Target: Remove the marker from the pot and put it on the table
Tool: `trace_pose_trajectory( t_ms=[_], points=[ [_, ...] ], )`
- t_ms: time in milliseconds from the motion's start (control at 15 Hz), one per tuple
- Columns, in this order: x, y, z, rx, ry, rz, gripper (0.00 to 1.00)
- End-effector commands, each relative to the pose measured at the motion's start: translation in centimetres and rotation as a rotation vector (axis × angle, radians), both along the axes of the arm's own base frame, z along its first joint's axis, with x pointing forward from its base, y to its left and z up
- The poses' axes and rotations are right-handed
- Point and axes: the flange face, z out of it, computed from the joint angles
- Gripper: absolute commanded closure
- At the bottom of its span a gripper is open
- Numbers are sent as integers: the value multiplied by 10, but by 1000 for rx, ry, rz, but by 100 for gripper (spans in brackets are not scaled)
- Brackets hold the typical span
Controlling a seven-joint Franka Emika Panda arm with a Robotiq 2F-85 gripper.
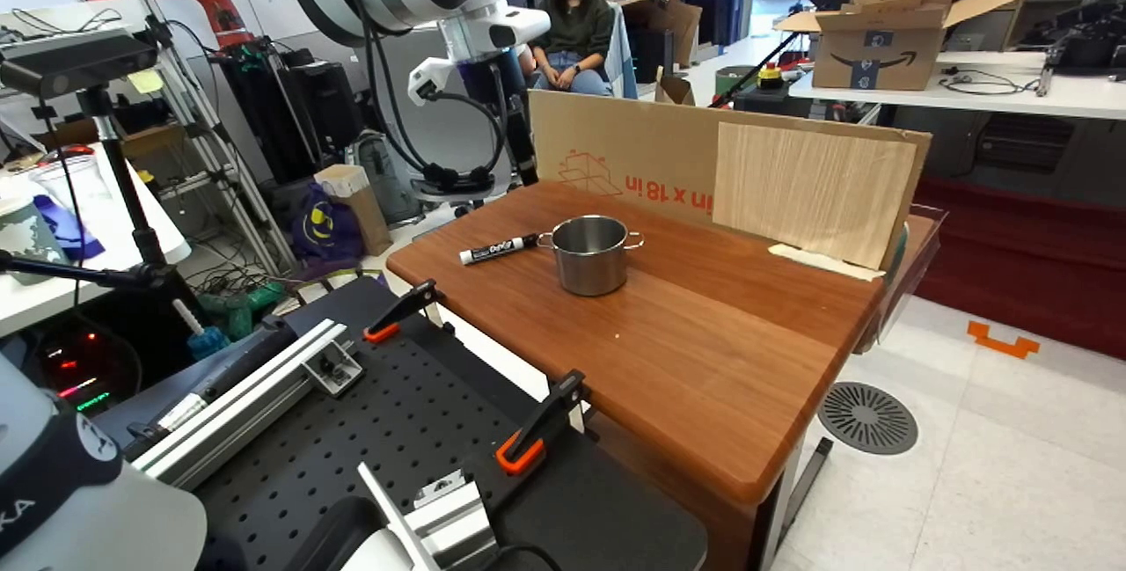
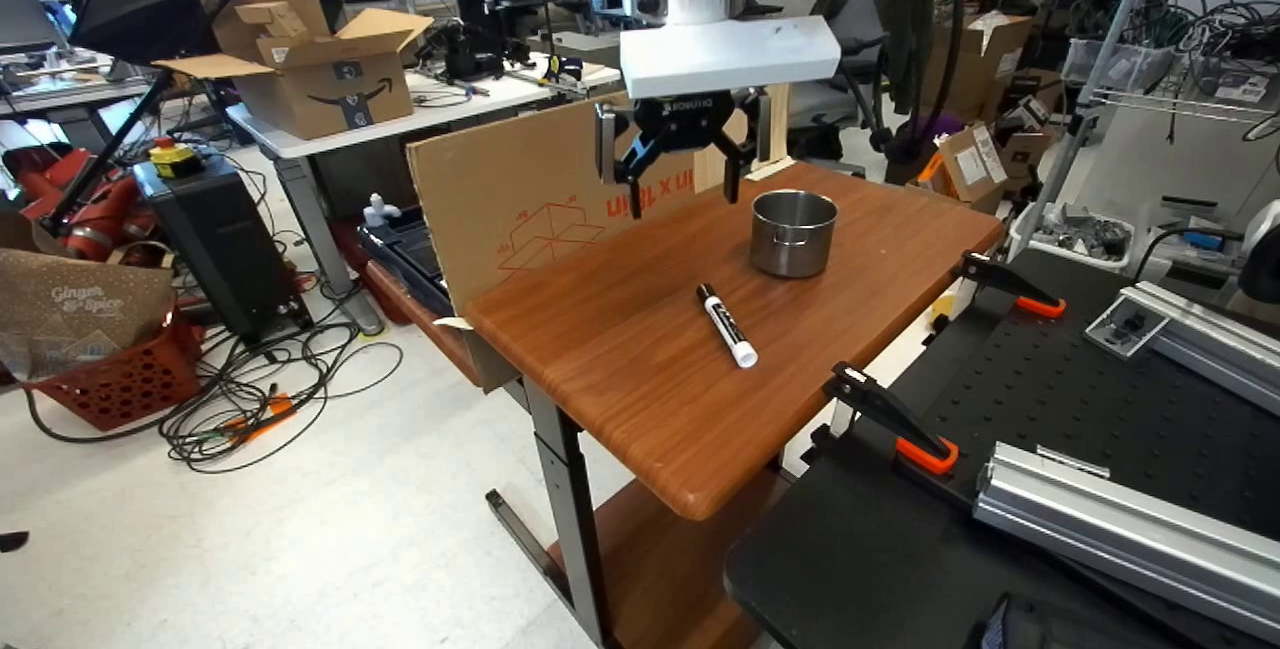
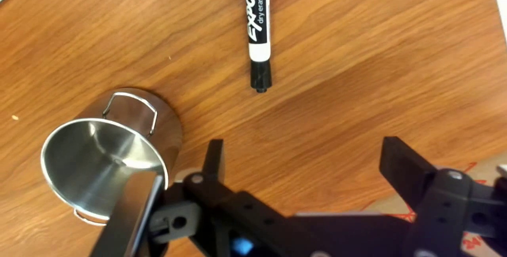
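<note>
The marker is a white and black dry-erase pen with a black cap. It lies on the table beside the pot in both exterior views [image 1: 500, 250] [image 2: 728, 327] and the wrist view [image 3: 259, 19]. The round grey metal pot [image 1: 591, 259] [image 2: 792, 234] [image 3: 130, 122] stands upright on the reddish-brown wooden table [image 1: 721, 333] [image 2: 600, 359] [image 3: 376, 43]. No object shows in the visible part of its inside. My gripper [image 2: 684, 202] is open and empty above the table, toward the cardboard. In the wrist view its fingers [image 3: 303, 144] are wide apart, and one side overlaps the pot's rim.
A cardboard sheet [image 1: 651, 149] [image 2: 540, 199] stands upright along the table's far edge. A black perforated bench [image 1: 396, 413] [image 2: 1130, 359] with orange clamps [image 1: 537, 430] [image 2: 895, 419] and aluminium rails [image 1: 246, 404] adjoins the table. A person [image 1: 572, 25] sits behind.
</note>
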Motion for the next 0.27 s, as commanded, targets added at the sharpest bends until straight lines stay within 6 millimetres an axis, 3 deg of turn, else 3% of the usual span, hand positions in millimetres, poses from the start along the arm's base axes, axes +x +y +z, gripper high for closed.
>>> trace_pose_trajectory(
  t_ms=[0, 200],
  points=[
    [0, 0, -4, -2, 8, 1, 0],
    [1, 0, -7, -3, 10, 1, 0]
  ],
)
